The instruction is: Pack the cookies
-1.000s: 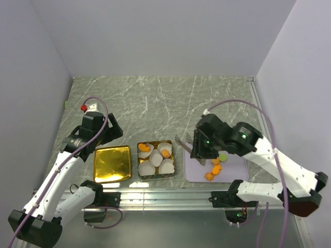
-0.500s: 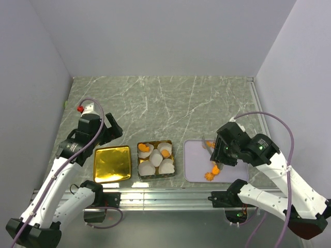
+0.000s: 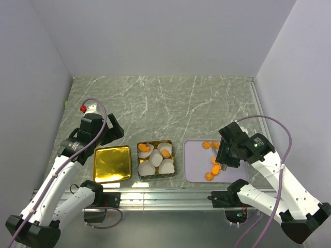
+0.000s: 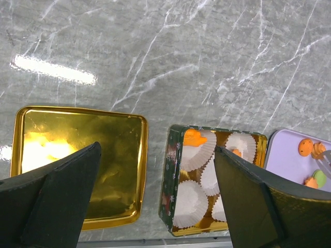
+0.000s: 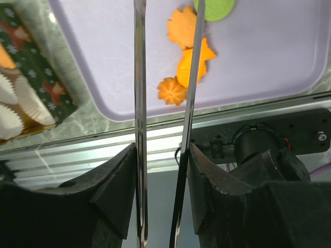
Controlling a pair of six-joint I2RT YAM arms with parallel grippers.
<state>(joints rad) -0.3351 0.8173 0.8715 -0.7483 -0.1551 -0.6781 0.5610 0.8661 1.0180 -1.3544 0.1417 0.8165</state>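
Narrow gap between the right jaws, two long thin blades running parallel, nothing between them in the stretch on view, tips cut off by the frame edge. Beneath them a lilac tray (image 5: 269, 62) at the near right of the counter (image 3: 155, 103). Three orange cookies (image 5: 172, 90) by the right blade, a green piece (image 5: 214, 5) just beyond, more cookies scattered farther back on the tray. Just left of the tray, an open tin (image 4: 168, 191) of white paper cups (image 4: 190, 204), with a cookie in two of the far cups. Wide gap between the left jaws, nothing held, hanging above tin and gold lid (image 4: 77, 155). Lid flat on the counter, left of the tin.
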